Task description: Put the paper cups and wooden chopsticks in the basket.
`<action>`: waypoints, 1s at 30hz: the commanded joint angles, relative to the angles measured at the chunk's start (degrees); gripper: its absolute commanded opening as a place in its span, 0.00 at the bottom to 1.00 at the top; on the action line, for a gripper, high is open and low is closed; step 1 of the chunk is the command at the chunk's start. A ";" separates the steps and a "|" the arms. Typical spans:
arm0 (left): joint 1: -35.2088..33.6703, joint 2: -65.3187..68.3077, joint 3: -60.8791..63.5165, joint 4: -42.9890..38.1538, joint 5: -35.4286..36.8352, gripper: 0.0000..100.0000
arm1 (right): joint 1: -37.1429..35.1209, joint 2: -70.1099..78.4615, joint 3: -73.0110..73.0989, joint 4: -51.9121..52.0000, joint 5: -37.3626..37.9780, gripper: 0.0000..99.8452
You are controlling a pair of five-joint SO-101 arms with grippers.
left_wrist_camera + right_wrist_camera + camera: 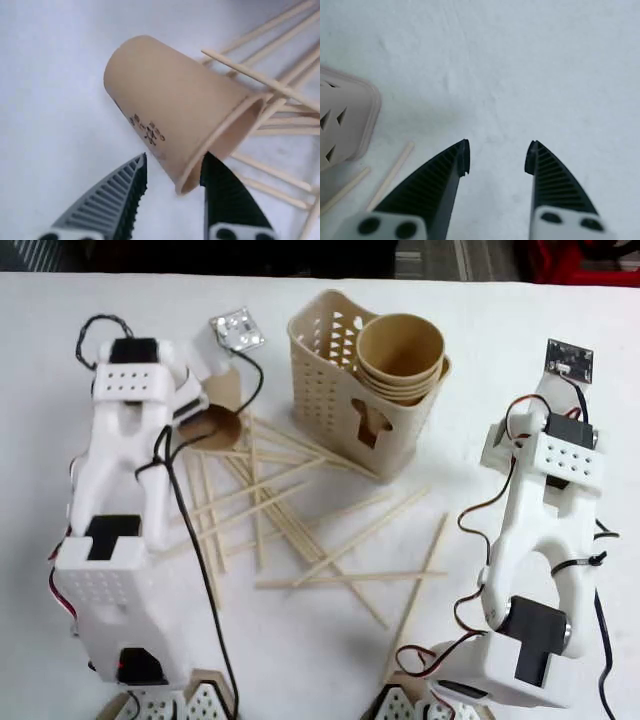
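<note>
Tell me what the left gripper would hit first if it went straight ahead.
The lying cup: the left gripper is open astride its rim, so likely the cup wall.

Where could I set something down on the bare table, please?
Bare table lies between the basket and the right arm, and in front between the arm bases. Crowded by the left arm: wooden chopsticks and a tipped paper cup.

Open desk (pixel 545 75) ahead of the right claw (pixel 497 157), basket (pixel 345 120) wall close beside. Hemmed in at the left claw (pixel 172 162): lying paper cup (pixel 170 110) rim between its spread fingers (pixel 120 195), chopsticks (pixel 270 85) crossing just beyond. Basket mouth half filled by stacked cups (pixel 400 355).
</note>
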 commanded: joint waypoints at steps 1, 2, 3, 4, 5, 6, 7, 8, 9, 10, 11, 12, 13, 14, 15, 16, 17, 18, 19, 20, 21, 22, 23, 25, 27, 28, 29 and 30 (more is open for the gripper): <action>-0.13 -4.09 4.04 -7.21 1.23 0.11 | -0.40 -1.27 -0.35 -0.84 0.00 0.19; -0.04 -4.26 4.84 -8.00 1.32 0.09 | -0.40 -1.27 -0.35 -0.84 0.00 0.19; 0.31 -4.35 4.92 -8.18 1.58 0.08 | -0.40 -1.27 -0.35 -0.84 0.00 0.19; 0.66 -4.35 4.40 -7.91 1.58 0.05 | -0.40 -1.27 -0.35 -0.84 0.00 0.19; 0.84 -4.35 3.78 -7.12 1.32 0.03 | -0.40 -1.27 -0.35 -0.84 0.00 0.19; 0.84 -4.44 2.90 -6.07 1.32 0.02 | -0.40 -1.27 -0.35 -0.84 0.00 0.19; 0.84 -4.62 1.85 -4.57 1.32 0.03 | -0.31 -1.27 -0.35 -0.84 0.00 0.19; 0.84 -4.97 0.88 -3.16 1.41 0.02 | -0.31 -1.27 -0.35 -0.84 0.00 0.19; 0.84 -5.41 -0.18 -1.76 1.58 0.02 | -0.22 -1.27 -0.35 -0.84 0.00 0.19; 0.84 -6.02 -1.23 -0.26 1.58 0.02 | -0.22 -1.27 -0.35 -0.84 0.00 0.19; 0.84 -6.73 -2.11 1.32 1.67 0.02 | -0.22 -1.27 -0.35 -0.84 0.00 0.19; 0.84 -7.52 -3.08 2.90 1.67 0.02 | -0.22 -1.27 -0.35 -0.84 0.00 0.19; 0.84 -8.31 -3.87 4.48 1.67 0.02 | -0.22 -1.27 -0.35 -0.84 0.00 0.19; 0.84 -9.19 -4.66 6.07 1.76 0.02 | -0.22 -1.27 -0.35 -0.84 0.00 0.19; 0.84 -10.15 -5.36 7.65 1.85 0.02 | -0.22 -1.27 -0.35 -0.84 0.00 0.19; 0.84 -11.12 -6.07 9.05 2.73 0.02 | -0.22 -1.27 -0.35 -0.84 0.00 0.19; 0.84 -12.18 -6.77 10.20 4.22 0.02 | -0.22 -1.27 -0.35 -0.84 0.00 0.19; 0.84 -13.23 -7.56 11.34 5.45 0.02 | -0.22 -1.27 -0.35 -0.84 0.00 0.19; 0.84 -14.20 -8.35 12.48 6.33 0.02 | -0.22 -1.27 -0.35 -0.84 0.00 0.19; 0.92 -15.25 -9.05 13.63 6.77 0.02 | -0.22 -1.27 -0.35 -0.84 0.00 0.19; 1.45 -16.31 -9.76 14.95 6.77 0.02 | -0.22 -1.27 -0.35 -0.84 0.00 0.19; 2.07 -17.45 -10.46 16.35 6.59 0.02 | -0.22 -1.27 -0.35 -0.84 0.00 0.19; 2.59 -18.51 -11.16 17.76 6.77 0.02 | -0.22 -1.27 -0.35 -0.84 0.00 0.19; 4.18 -20.97 -12.48 20.22 6.95 0.02 | -0.22 -1.27 0.09 -0.92 0.00 0.19; 5.93 -23.43 -13.71 22.33 7.47 0.02 | -0.22 -1.27 0.35 -0.92 0.00 0.19; 6.73 -24.66 -14.33 23.03 8.70 0.02 | -0.22 -1.27 0.35 -0.92 0.00 0.19; 7.43 -25.98 -15.12 23.56 10.46 0.02 | -0.22 -1.27 0.35 -0.92 0.00 0.19; 7.96 -27.12 -15.82 23.91 12.04 0.02 | -0.13 -1.27 0.35 -1.01 0.00 0.19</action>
